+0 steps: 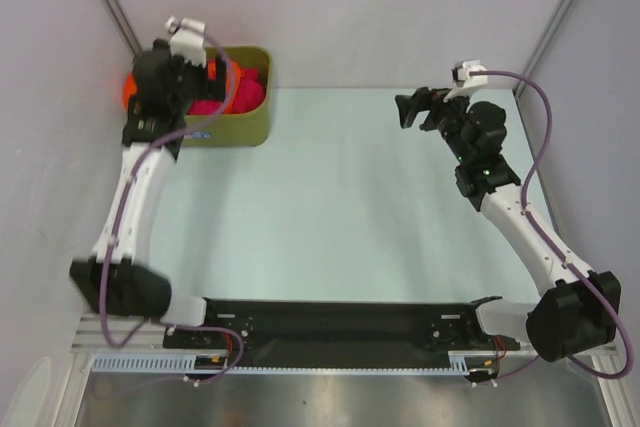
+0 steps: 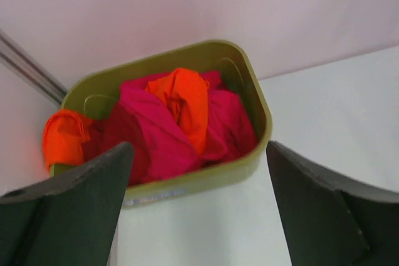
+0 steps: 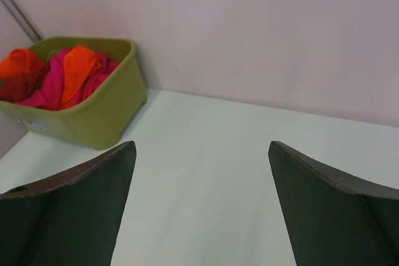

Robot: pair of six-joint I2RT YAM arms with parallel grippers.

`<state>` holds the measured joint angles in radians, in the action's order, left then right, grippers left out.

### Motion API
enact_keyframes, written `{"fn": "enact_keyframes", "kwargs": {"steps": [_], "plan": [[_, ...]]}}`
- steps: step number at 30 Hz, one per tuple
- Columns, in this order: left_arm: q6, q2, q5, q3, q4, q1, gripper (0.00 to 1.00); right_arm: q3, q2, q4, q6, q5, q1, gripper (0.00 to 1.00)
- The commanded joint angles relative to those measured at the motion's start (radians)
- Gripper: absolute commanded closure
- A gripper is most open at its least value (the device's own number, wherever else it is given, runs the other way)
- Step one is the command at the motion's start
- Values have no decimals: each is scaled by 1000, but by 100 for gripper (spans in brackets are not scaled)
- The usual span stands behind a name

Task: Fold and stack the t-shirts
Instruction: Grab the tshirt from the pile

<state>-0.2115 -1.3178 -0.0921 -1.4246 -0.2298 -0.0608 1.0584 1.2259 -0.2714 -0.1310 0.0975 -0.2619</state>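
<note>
Currently, at the near edge of the table (image 1: 330, 207), a black rail (image 1: 330, 319) is carrying the bases of both arms. Farther out, the right arm (image 1: 520, 227) is reaching over the right half of the table. The right gripper (image 1: 410, 109) is hovering above the pale surface with its jaws standing wide apart and gripping nothing (the right wrist view is showing only tabletop between the two fingers (image 3: 93, 204)).

At the far left corner, the left arm (image 1: 135, 197) is extending to the olive-green bin (image 2: 206, 175). The left gripper (image 2: 198, 154) is hanging over the bin's near wall, with its jaws likewise spread wide and closing on nothing.

The t-shirts (image 2: 174, 123) are lying bunched inside that bin:
- A magenta-pink shirt (image 2: 156, 141) is filling most of it.
- An orange shirt (image 2: 187, 98) is resting on top at the centre.
- A second orange shirt (image 2: 62, 138) is spilling over the left rim.
- A darker red fold (image 2: 103, 135) is showing between the pink shirt and the rim-draped orange one.
</note>
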Motion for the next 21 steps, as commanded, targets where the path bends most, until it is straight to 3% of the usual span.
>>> {"fn": "enact_keyframes", "kwargs": {"steps": [1, 3, 4, 7, 13, 15, 18, 21], "plan": [[-42, -312, 89, -402, -302, -4, 11, 52, 32, 67, 53, -44, -40, 6], [-22, -559, 143, -625, -464, -4, 18, 46, 43, 69, 42, -57, -53, 7], [1, -710, 161, -833, -509, -4, 18, 40, 44, 69, 41, -71, -65, 7], [47, -930, 225, -1101, -617, -1, 9, 38, 49, 87, 34, -85, -79, 7], [70, -962, 345, -923, -387, 10, 6, 37, 43, 124, 37, -96, -96, 7], [57, -977, 351, -933, -352, 13, 10, 34, 40, 139, 31, -96, -100, 7], [63, -989, 333, -935, -322, 13, 34, 31, 35, 155, 31, -122, -109, 7], [66, -982, 276, -906, -270, 13, 39, 31, 29, 172, 30, -134, -115, 7]]}}
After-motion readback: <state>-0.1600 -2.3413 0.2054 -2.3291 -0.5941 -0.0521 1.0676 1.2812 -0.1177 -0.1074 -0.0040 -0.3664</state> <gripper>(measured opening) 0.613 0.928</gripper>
